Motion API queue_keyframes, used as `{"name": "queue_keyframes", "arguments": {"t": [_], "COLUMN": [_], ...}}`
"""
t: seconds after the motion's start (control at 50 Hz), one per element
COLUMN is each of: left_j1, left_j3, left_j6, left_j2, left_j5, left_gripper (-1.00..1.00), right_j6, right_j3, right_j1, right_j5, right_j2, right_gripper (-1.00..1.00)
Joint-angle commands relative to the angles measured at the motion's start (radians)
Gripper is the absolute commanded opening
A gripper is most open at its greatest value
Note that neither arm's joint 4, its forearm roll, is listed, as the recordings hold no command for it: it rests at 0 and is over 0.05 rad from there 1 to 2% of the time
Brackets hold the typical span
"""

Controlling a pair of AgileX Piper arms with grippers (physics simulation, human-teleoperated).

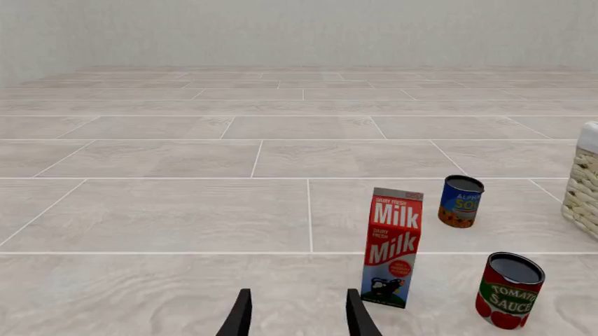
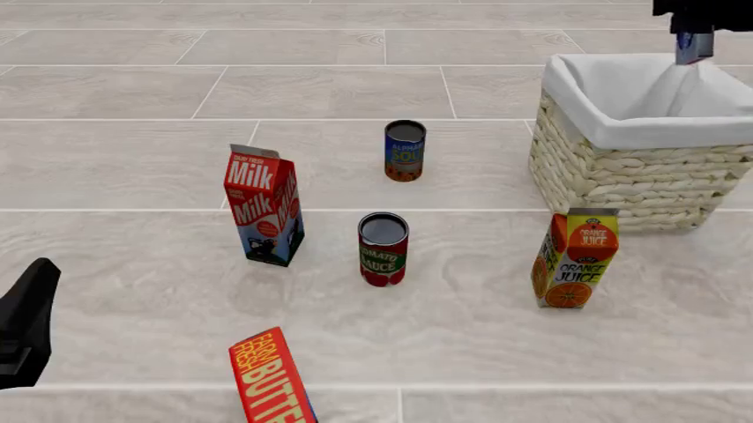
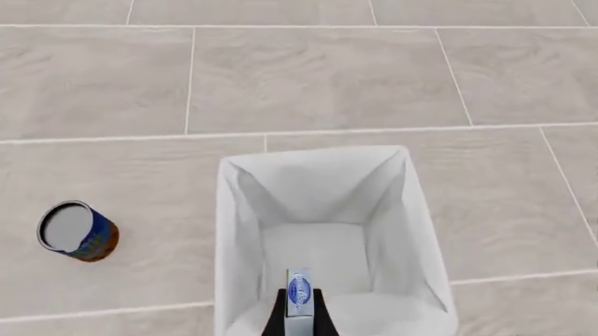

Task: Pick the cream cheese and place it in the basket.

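Left wrist view: left gripper (image 1: 299, 315) with fingers spread apart, clamping nothing; one milk carton (image 1: 393, 246), two cans, namely a blue soup can (image 1: 461, 201) and a tomato sauce can (image 1: 509, 290); one basket (image 1: 584, 182) at the edge

Front view: same two cans, two cartons counting the orange juice carton (image 2: 573, 258), one red butter box (image 2: 272, 377); cream cheese (image 2: 692, 46) held above the basket's open top

Right wrist view: right gripper (image 3: 299, 304) clamped on the single cream cheesebox, hanging over the white liner, not yet inside
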Motion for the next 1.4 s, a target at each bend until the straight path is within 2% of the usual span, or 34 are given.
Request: {"name": "queue_keyframes", "arguments": {"t": [0.02,0.16,0.24,0.4,0.5,0.54,0.8,1.16,1.4], "left_j1": [0.0,0.0,0.0,0.0,0.0,0.0,0.0,0.0,0.0], "left_j3": [0.0,0.0,0.0,0.0,0.0,0.0,0.0,0.0,0.0], "left_j6": [0.0,0.0,0.0,0.0,0.0,0.0,0.0,0.0,0.0], "left_j2": [0.0,0.0,0.0,0.0,0.0,0.0,0.0,0.0,0.0], "left_j5": [0.0,0.0,0.0,0.0,0.0,0.0,0.0,0.0,0.0], "left_gripper": [1.0,1.0,1.0,1.0,1.0,1.0,1.0,1.0,1.0], "right_j6": [-0.012,-0.024,-0.05,-0.047,-0.068,-0.05,-0.109,-0.098,-0.108], "right_j3": [-0.089,-0.144,-0.2,-0.278,-0.306,-0.323,-0.307,-0.292,-0.281], "right_j1": [-0.014,-0.005,-0.016,-0.017,-0.023,-0.015,-0.016,-0.007,-0.029], "right_j5": [0.043,0.082,0.119,0.182,0.212,0.215,0.218,0.192,0.175], "right_j2": [0.084,0.124,0.169,0.222,0.255,0.262,0.315,0.343,0.344], "right_gripper": [-1.0,-1.0,-1.0,-1.0,-1.0,-1.0,-1.0,-1.0,-1.0]}}
